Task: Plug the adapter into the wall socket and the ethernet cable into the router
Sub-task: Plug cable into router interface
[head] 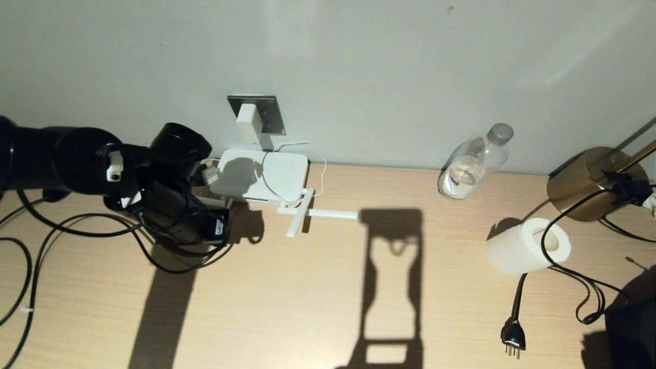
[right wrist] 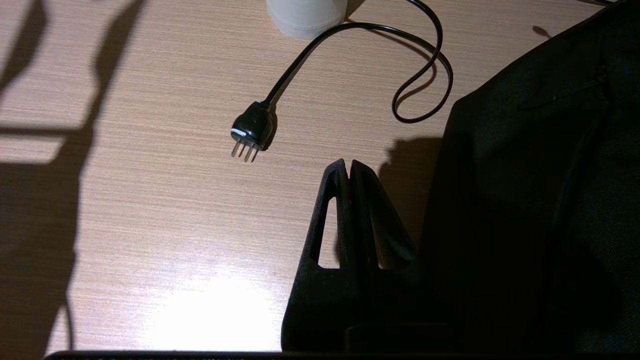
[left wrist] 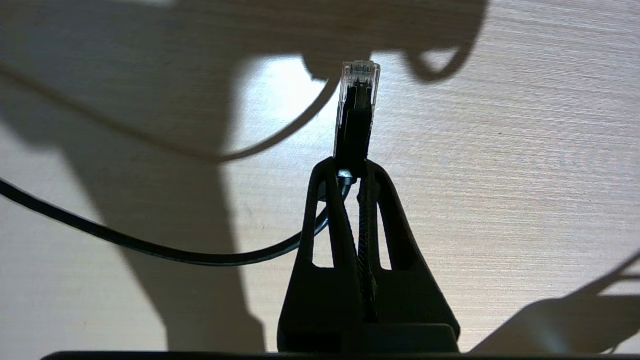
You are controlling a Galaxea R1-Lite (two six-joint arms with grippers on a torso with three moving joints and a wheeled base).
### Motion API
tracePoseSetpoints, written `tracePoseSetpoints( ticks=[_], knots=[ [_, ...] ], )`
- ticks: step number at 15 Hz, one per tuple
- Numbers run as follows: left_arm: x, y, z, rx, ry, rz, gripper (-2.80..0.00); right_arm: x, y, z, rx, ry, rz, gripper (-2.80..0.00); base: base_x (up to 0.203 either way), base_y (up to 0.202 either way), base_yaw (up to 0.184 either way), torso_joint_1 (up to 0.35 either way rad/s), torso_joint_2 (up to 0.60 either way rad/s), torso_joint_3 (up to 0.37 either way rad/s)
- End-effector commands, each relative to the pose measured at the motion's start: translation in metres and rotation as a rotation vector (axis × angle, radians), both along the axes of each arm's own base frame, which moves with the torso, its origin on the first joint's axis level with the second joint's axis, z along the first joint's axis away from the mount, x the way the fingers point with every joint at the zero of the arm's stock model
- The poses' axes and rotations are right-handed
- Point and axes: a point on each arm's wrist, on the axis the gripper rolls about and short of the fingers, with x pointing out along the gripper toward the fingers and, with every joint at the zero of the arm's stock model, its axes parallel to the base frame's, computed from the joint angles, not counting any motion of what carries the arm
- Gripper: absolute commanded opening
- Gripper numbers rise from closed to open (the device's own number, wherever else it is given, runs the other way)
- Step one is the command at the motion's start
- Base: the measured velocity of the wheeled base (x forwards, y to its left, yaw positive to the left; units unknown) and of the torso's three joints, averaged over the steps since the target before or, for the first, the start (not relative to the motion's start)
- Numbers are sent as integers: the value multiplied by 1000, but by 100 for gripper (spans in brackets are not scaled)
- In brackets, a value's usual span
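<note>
Left gripper point(left wrist: 352, 167) clamps the ethernet cable point(left wrist: 356, 112) above the desk point(head: 328, 307), near the router point(head: 264, 177) at the desk's back edge.

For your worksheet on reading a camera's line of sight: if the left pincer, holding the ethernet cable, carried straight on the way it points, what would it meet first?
Judging by the left wrist view, the left pincer points past the ethernet cable connector at bare wooden desk, so probably the desk first. Depth is unclear; the router is not in that line.
</note>
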Motion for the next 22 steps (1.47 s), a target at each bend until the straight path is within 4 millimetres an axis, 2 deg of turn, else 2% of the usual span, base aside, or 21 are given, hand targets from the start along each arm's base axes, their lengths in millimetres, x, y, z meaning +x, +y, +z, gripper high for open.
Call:
tracePoseSetpoints(
  ticks=[1, 4, 9, 11, 16, 19, 22],
  knots=[
    [-2, -10, 6, 1, -12, 30, -280, 0, 0, 0, 0, 2, 0, -280, 0, 0, 0, 0, 0, 0],
    [-9, -20, 2, 15, 26, 85, -280, 0, 0, 0, 0, 3, 0, -280, 0, 0, 0, 0, 0, 0],
    [-9, -24, 1, 8, 52, 123, -280, 0, 0, 0, 0, 3, 0, -280, 0, 0, 0, 0, 0, 0],
    [-5, -26, -4, 13, 55, 118, -280, 0, 0, 0, 0, 3, 0, -280, 0, 0, 0, 0, 0, 0],
    [26, -36, -18, 44, -16, 29, -280, 0, 0, 0, 0, 1, -1, -280, 0, 0, 0, 0, 0, 0],
    [45, -40, -11, 36, -72, 29, -280, 0, 0, 0, 0, 2, 0, -280, 0, 0, 0, 0, 0, 0],
    [47, -33, -5, 48, -87, 29, -280, 0, 0, 0, 0, 1, 0, -280, 0, 0, 0, 0, 0, 0]
  ],
)
